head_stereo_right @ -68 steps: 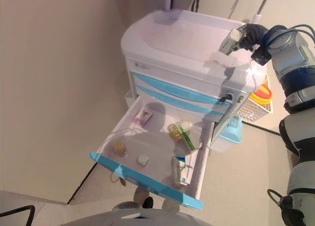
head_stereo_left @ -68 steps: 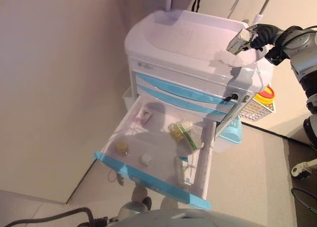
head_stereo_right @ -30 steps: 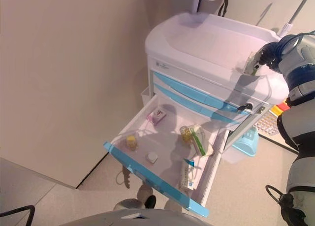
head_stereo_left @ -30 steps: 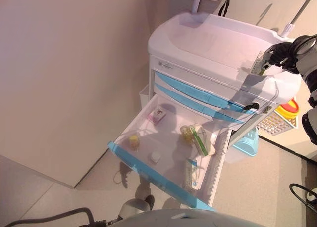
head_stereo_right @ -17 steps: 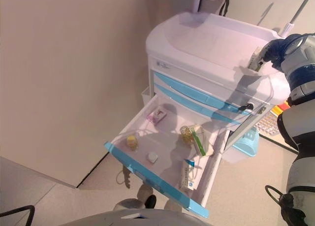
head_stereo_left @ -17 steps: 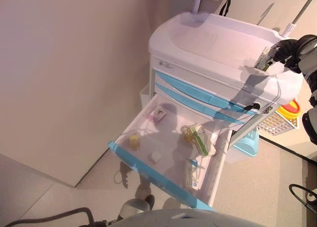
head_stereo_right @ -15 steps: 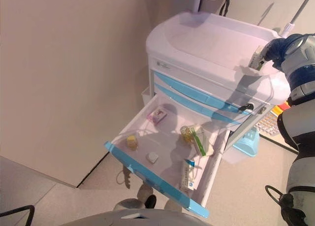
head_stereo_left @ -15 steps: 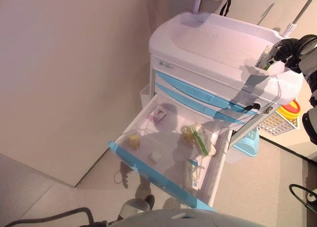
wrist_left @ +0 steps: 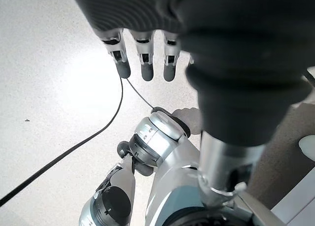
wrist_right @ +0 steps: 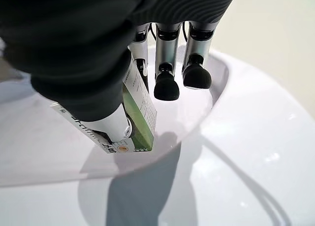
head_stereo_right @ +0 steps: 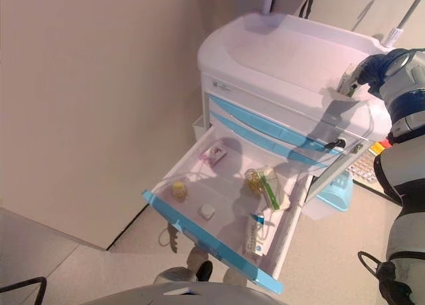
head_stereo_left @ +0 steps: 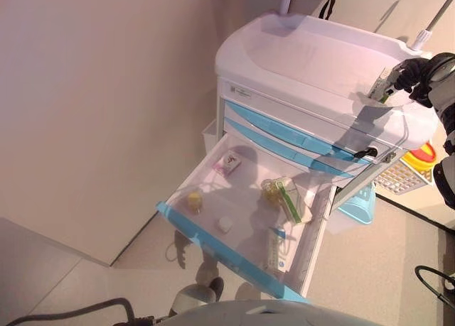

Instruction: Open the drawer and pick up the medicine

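Observation:
My right hand (head_stereo_left: 421, 72) is shut on a white and green medicine box (wrist_right: 134, 113), pinched between thumb and fingers (wrist_right: 166, 84). It holds the box (head_stereo_right: 346, 80) tilted over the right rim of the cart's white top (head_stereo_left: 313, 52); I cannot tell whether the box touches the surface. The bottom drawer (head_stereo_left: 226, 249) with its light blue front stands pulled out. In it lie a pink box (head_stereo_left: 227, 163), a yellow bottle (head_stereo_left: 193, 200), a jar (head_stereo_left: 271, 191), a green-edged box (head_stereo_left: 290, 202) and a tube box (head_stereo_left: 275, 248). My left hand (wrist_left: 142, 58) hangs open over the floor.
Two shut blue-fronted drawers (head_stereo_left: 284, 131) sit above the open one. On the cart's right side hang a white basket (head_stereo_left: 399, 177), a yellow and red container (head_stereo_left: 425, 154) and a light blue bin (head_stereo_left: 359, 202). A beige wall (head_stereo_left: 92, 91) runs along the left.
The camera has shifted, so the whole picture moved. My right hand keeps hold of the medicine box at the cart top's right rim, nearly where it was half a second ago.

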Robot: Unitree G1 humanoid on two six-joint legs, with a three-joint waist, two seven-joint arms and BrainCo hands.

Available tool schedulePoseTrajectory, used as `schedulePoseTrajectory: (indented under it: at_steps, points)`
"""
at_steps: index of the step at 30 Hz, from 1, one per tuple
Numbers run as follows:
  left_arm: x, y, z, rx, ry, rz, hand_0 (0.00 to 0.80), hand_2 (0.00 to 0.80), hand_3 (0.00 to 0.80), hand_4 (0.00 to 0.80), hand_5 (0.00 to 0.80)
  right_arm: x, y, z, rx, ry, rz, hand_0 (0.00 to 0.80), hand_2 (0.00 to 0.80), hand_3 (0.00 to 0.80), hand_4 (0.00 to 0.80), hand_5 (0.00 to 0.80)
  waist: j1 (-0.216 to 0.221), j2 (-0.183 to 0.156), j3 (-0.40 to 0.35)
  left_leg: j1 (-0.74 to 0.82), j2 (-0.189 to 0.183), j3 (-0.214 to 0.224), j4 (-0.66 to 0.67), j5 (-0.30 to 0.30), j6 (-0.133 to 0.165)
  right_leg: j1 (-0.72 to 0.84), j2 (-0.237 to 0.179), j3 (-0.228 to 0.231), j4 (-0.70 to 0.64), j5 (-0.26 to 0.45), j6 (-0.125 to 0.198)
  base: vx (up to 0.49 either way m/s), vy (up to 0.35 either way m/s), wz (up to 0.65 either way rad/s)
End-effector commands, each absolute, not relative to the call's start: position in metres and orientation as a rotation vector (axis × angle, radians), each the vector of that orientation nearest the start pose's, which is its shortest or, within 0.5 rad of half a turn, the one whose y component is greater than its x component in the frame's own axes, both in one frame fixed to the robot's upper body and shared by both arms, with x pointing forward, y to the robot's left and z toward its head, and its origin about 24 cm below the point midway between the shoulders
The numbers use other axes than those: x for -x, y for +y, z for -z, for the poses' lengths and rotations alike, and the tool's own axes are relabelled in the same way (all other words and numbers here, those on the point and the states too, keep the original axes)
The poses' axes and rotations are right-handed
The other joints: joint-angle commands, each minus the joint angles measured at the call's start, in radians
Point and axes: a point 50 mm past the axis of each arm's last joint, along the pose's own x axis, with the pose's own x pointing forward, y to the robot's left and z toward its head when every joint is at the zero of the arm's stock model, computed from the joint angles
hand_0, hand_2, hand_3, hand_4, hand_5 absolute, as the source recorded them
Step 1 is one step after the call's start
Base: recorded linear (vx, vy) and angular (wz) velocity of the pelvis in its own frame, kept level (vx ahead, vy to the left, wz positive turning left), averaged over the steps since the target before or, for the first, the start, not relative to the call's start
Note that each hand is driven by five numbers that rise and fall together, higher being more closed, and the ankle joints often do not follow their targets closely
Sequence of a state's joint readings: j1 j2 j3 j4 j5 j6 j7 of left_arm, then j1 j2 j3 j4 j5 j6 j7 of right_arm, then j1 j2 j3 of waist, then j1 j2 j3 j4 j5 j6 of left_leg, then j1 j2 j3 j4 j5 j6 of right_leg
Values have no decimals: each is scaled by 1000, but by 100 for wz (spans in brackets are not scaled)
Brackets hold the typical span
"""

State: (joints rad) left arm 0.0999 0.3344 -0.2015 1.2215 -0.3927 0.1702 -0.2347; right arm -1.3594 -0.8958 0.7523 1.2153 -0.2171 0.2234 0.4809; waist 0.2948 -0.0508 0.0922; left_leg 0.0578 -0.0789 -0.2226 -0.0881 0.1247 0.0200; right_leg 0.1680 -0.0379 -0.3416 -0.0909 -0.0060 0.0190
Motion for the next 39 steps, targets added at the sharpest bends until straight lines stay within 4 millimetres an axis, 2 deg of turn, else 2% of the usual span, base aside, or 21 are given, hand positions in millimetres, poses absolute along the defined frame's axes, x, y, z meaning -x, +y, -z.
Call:
schedulePoseTrajectory:
  at_steps: [1, 12, 13, 14, 15, 31, 39]
  points:
    - [-30, 272, 157, 53, 1463, -100, 0, 0, 0, 0, 0, -375, -338, -282, 1242, 540, 157, 800, 800, 800, 800, 800, 24, -39, 6, 49, -2, 21, 12, -97, -10, -30, -55, 40, 80, 7, 27, 0, 0, 0]
    - [-33, 271, 157, 49, 1455, -84, 0, 0, 0, 0, 0, -377, -336, -272, 1251, 556, 118, 800, 800, 800, 800, 800, 27, -32, 20, 39, 2, 21, 18, -95, -11, -39, -53, 43, 82, 7, 25, 0, 0, 0]
    - [-33, 271, 157, 49, 1452, -84, 0, 0, 0, 0, 0, -377, -336, -272, 1260, 553, 110, 552, 552, 552, 552, 552, 27, -32, 22, 38, 1, 21, 19, -95, -11, -40, -53, 45, 83, 7, 24, 0, 0, 0]
    - [-33, 271, 157, 51, 1450, -84, 0, 0, 0, 0, 0, -377, -335, -271, 1267, 553, 105, 204, 204, 204, 204, 204, 27, -32, 23, 37, 2, 22, 20, -95, -12, -41, -53, 45, 83, 7, 24, 0, 0, 0]
    - [-34, 271, 157, 50, 1449, -84, 0, 0, 0, 0, 0, -377, -335, -271, 1276, 552, 102, 0, 0, 0, 0, 0, 26, -32, 24, 36, 3, 22, 20, -94, -12, -42, -53, 45, 84, 7, 24, 0, 0, 0]
    - [-38, 268, 158, 52, 1436, -73, 0, 0, 0, 0, 0, -377, -335, -276, 1272, 511, 123, 0, 0, 0, 0, 0, 23, -35, 32, 25, 8, 31, 30, -94, -17, -52, -53, 45, 89, 7, 22, 0, 0, 0]
    - [-39, 269, 157, 46, 1437, -70, 0, 0, 0, 0, 0, -378, -333, -291, 1251, 412, 182, 0, 0, 0, 0, 0, 14, -39, 27, 24, 10, 42, 30, -96, -17, -55, -53, 52, 87, 9, 23, -13, -7, -2]
